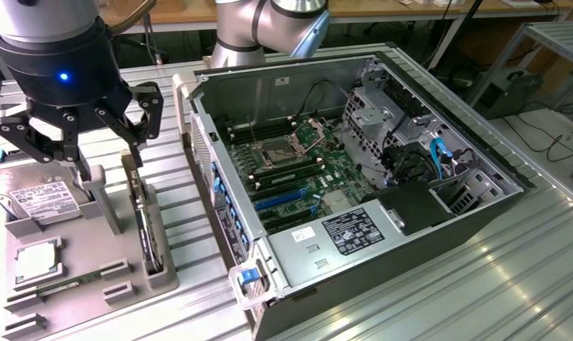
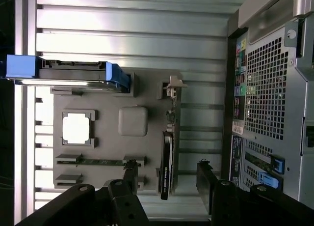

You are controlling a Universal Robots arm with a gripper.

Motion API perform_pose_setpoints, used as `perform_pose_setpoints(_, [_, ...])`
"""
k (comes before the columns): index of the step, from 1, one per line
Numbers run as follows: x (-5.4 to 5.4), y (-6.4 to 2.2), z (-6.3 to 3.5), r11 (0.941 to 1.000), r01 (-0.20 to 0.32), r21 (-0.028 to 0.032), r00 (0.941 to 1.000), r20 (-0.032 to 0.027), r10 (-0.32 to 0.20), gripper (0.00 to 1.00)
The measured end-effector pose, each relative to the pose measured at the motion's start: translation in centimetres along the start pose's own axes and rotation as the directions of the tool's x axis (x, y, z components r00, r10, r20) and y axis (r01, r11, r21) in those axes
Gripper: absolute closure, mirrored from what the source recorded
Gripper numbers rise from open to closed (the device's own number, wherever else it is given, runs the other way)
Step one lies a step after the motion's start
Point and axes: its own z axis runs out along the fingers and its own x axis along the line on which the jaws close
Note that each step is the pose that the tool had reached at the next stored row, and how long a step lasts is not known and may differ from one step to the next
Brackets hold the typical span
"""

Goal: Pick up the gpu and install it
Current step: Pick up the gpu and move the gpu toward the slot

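Hovering over the ribbed metal table (image 1: 438, 291), I have the whole job ahead of me, as far as I can judge. The open computer case (image 1: 267, 89) lies on its side toward the exterior view's right. Its motherboard (image 1: 301, 160) is exposed and the blue expansion slots (image 1: 279, 200) are bare, so nothing has been installed. Just beside the case, toward the exterior view's left, sits the grey parts tray (image 1: 125, 270). The gpu (image 1: 147, 227) stands on edge in the tray's slot nearest the case, not yet lifted.

My gripper (image 1: 106, 160) hangs above that tray, spread wide with nothing in it. In the wrist view my fingers (image 2: 205, 182) sit one on each side of the card's line, clear of it. So the pick is not made, and the install is left as well.

The gpu shows edge-on as a thin green board with a black fan block on one face. At the end away from my fingers is what I take to be its silver bracket (image 2: 172, 86), though it is hard to tell from the grey tray. A hard drive (image 1: 35, 195), a processor (image 1: 35, 259) and a narrow memory stick (image 2: 100, 162) share the tray, none of them between my fingers.
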Motion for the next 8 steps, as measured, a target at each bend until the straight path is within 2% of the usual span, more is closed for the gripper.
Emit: perform_pose_setpoints(8, [0.02,-0.08,0.52,1.0,0.0,0.0,1.0,-0.0001,0.0,0.4])
